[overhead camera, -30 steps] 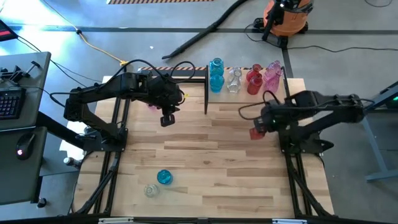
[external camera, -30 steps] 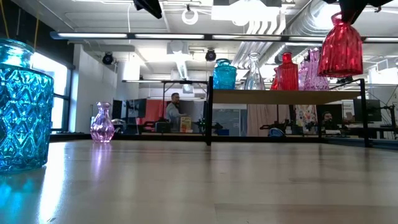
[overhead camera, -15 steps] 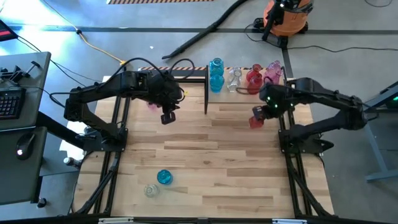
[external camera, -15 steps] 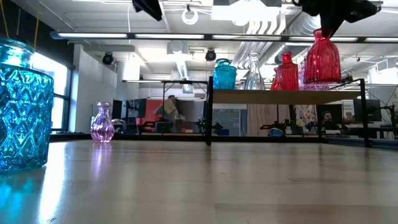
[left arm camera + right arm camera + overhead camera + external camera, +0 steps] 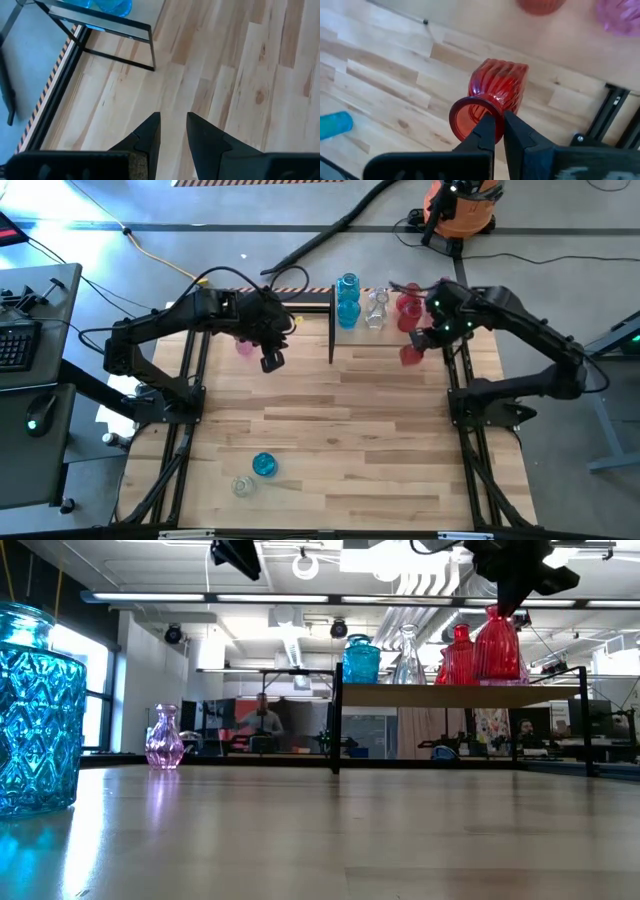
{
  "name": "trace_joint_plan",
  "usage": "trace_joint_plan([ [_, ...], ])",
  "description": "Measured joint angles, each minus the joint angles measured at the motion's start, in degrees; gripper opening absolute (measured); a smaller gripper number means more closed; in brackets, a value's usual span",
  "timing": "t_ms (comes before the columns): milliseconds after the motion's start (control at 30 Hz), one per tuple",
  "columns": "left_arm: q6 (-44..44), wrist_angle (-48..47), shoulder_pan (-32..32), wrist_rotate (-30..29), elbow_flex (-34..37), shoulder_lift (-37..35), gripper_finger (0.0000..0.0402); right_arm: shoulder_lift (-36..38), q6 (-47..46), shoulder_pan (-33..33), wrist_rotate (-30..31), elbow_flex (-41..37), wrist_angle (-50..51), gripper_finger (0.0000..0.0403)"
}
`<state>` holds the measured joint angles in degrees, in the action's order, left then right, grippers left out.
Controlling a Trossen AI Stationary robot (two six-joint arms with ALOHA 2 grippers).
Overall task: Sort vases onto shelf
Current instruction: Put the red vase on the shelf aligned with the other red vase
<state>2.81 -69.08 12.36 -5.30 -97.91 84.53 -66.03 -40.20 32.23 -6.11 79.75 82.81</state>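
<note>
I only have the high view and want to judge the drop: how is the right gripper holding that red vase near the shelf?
Observer: The right gripper pinches the red vase by its rim, with one finger inside the mouth and one outside.
Operator: Is it down on the shelf?
Observer: In the low view its base hangs about level with the top of the shelf. I cannot tell whether they touch.
Operator: And the left gripper?
Observer: The left gripper holds nothing. Its fingers stand slightly apart above the bare table.
</note>
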Motion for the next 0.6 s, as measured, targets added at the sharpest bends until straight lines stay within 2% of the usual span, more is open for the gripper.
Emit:
trace_joint_plan([
  [267, 0.2, 1.3, 0.4, 0.0, 0.0, 0.0, 0.0085, -1.7, 5.0, 7.3, -3.6, 0.1, -1.0, 0.0000],
  [600, 0.2, 3.0, 0.4, 0.0, 0.0, 0.0, 0.0085, -3.2, 8.3, 11.7, -7.2, 0.2, -4.2, 0.0000],
])
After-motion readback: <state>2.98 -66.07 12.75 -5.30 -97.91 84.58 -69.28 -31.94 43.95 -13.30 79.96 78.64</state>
